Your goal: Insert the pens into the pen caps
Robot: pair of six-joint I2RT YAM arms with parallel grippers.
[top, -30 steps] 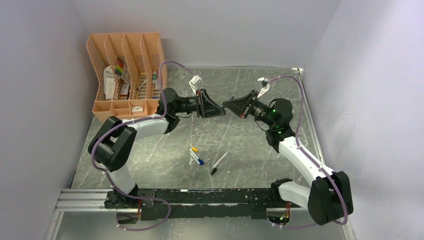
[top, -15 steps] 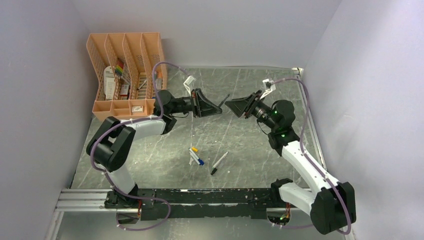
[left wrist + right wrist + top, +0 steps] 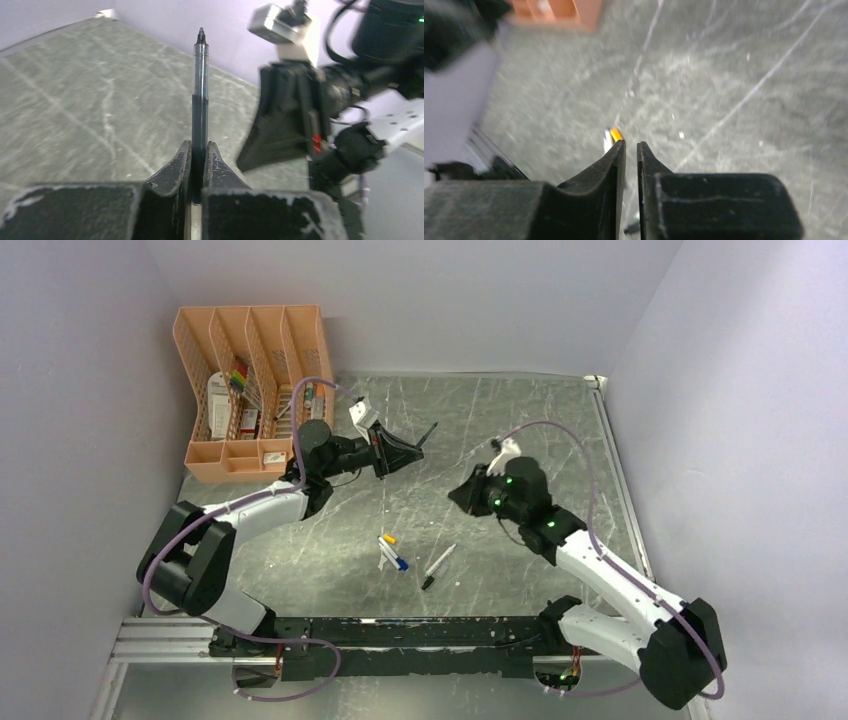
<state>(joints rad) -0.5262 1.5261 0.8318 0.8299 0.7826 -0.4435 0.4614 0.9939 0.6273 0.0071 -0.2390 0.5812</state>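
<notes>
**Dark pen clamped in left gripper above grey table**

Grey-green marbled table top [image 3: 520, 420], scratched with pale lines, closed in by pale lilac walls [image 3: 80, 440] on the left, back and right. In the far left corner, against the wall, an orange plastic desk organiser [image 3: 250, 380] with small stationery in its slots. Along the near edge, a black metal rail [image 3: 420, 632] carrying both arm bases.

Left gripper [image 3: 400, 452] above the far middle of the table, jaws pressed tight on a slim dark-barrelled pen [image 3: 427, 433], tip pointing away from the fingers. Right gripper [image 3: 462, 494] near the table's middle, apart from that pen; fingers almost together with only a thin slit, nothing seen inside.

Near the front middle, flat on the surface, a white-barrelled pen, with a yellow-orange cap [image 3: 389, 538] beside it and a blue cap [image 3: 401, 564] at its end; too small to tell whether fitted on. Just to the right, a pale slim pen [image 3: 440, 560] with a black end.

Open surface behind and right of the right arm, up to the right wall.
</notes>
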